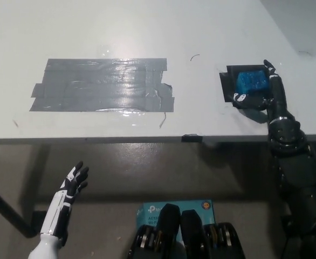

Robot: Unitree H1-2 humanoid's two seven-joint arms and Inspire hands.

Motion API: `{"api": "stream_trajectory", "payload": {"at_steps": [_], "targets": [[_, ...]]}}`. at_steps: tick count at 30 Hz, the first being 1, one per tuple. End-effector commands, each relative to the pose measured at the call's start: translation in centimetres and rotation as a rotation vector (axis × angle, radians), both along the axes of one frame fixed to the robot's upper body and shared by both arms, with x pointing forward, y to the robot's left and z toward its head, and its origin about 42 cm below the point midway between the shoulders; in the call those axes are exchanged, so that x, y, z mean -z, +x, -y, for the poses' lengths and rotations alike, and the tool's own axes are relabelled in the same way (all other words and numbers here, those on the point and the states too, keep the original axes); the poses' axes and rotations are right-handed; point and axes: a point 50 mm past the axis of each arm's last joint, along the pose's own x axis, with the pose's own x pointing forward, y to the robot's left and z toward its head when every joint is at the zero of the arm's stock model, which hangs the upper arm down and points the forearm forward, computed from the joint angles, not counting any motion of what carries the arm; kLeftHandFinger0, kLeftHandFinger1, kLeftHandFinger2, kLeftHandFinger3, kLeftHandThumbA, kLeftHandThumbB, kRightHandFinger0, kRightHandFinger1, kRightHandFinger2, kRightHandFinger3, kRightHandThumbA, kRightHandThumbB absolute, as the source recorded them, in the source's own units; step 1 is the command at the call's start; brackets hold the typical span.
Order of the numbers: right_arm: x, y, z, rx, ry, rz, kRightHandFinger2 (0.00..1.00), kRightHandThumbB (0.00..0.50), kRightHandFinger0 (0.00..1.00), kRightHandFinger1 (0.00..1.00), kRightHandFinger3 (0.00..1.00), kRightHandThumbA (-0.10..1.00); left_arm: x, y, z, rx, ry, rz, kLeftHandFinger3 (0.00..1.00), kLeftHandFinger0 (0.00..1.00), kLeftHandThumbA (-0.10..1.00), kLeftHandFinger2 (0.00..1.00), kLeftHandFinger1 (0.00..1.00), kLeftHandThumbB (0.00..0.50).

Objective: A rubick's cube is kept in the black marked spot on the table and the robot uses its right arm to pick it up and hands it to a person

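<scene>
**Black hand open beside the blue cube, right side of the table**

Right hand [261,93], the black one, is seen at the right of the frame, reaching up over the table edge from the lower right. Its fingers are open beside the rubick's cube [252,81], with one fingertip [267,66] reaching past the cube's upper right corner and another near the lower left. So the cube is not grasped yet, and it still sits on the surface. Only the cube's blue top face is shown.

Under the cube, the black marked spot [226,82] is visible as a dark square, mostly along its left and top edges.

Further out, a big patch of grey tape [102,84] is stuck across the white table [201,32], left of centre, well apart from the cube.

Down in the lower left of the frame, below the table edge, the white left hand [71,186] is parked with fingers spread and nothing held.
</scene>
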Motion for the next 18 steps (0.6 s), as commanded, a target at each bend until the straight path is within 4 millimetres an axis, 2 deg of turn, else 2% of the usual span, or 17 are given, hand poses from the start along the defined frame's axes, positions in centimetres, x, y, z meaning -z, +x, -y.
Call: {"api": "stream_trajectory", "payload": {"at_steps": [1, 2, 3, 4, 5, 7, 9, 11, 12, 13, 14, 18], "targets": [[-0.36, 1.03, 0.03, -0.058, 0.081, -0.209, 0.46, 0.221, 0.11, 0.19, 0.72, 0.36, -1.43, 0.62, -0.32, 0.019, 0.027, 0.055, 1.0, 1.0, 1.0, 1.0, 1.0, 0.286], [-0.34, 1.14, 0.12, -0.064, 0.076, -0.233, 0.39, 0.225, 0.02, 0.09, 0.63, 0.28, -1.48, 0.65, -0.37, 0.018, 0.027, 0.056, 1.0, 1.0, 1.0, 1.0, 1.0, 0.285], [-0.35, 1.13, 0.09, -0.043, 0.053, -0.233, 0.28, 0.255, 0.0, 0.01, 0.51, 0.03, -1.54, 0.71, -0.32, 0.019, 0.024, 0.055, 1.0, 1.0, 1.0, 1.0, 1.0, 0.284], [-0.4, 1.12, 0.1, -0.031, 0.034, -0.231, 0.42, 0.261, 0.0, 0.12, 0.5, -0.05, -1.59, 0.8, -0.25, 0.019, 0.022, 0.056, 1.0, 1.0, 1.0, 1.0, 1.0, 0.283], [-0.36, 1.06, 0.02, -0.032, 0.016, -0.231, 0.6, 0.264, 0.0, 0.25, 0.47, -0.09, -1.61, 0.82, -0.27, 0.019, 0.022, 0.057, 1.0, 1.0, 1.0, 1.0, 1.0, 0.282], [-0.24, 0.97, -0.15, -0.05, -0.037, -0.234, 0.86, 0.256, 0.03, 0.43, 0.35, -0.1, -1.68, 0.78, -0.34, 0.018, 0.019, 0.057, 1.0, 1.0, 1.0, 1.0, 1.0, 0.288], [-0.06, 0.99, -0.2, -0.06, -0.053, -0.239, 1.0, 0.262, 0.09, 0.56, 0.35, -0.1, -1.76, 0.78, -0.4, 0.017, 0.019, 0.057, 1.0, 1.0, 1.0, 1.0, 1.0, 0.289], [0.12, 1.01, -0.18, -0.069, -0.069, -0.245, 1.0, 0.254, 0.11, 0.58, 0.38, -0.1, -1.78, 0.79, -0.4, 0.018, 0.019, 0.057, 1.0, 1.0, 1.0, 1.0, 1.0, 0.289], [0.14, 1.04, -0.16, -0.072, -0.071, -0.245, 0.98, 0.253, 0.08, 0.56, 0.36, -0.1, -1.84, 0.85, -0.39, 0.018, 0.021, 0.058, 1.0, 1.0, 1.0, 1.0, 1.0, 0.289], [0.17, 1.06, -0.16, -0.074, -0.076, -0.247, 0.91, 0.25, 0.04, 0.5, 0.39, -0.1, -1.88, 0.9, -0.39, 0.017, 0.024, 0.059, 1.0, 1.0, 1.0, 1.0, 1.0, 0.29], [0.21, 1.06, -0.12, -0.074, -0.08, -0.25, 0.91, 0.245, 0.02, 0.48, 0.43, -0.1, -1.94, 1.07, -0.36, 0.017, 0.024, 0.061, 1.0, 1.0, 1.0, 1.0, 1.0, 0.298], [0.36, 1.0, -0.05, -0.07, -0.077, -0.244, 0.93, 0.24, 0.01, 0.48, 0.46, -0.1, -2.0, 1.12, -0.34, 0.021, 0.022, 0.062, 1.0, 1.0, 1.0, 1.0, 1.0, 0.296]]}}
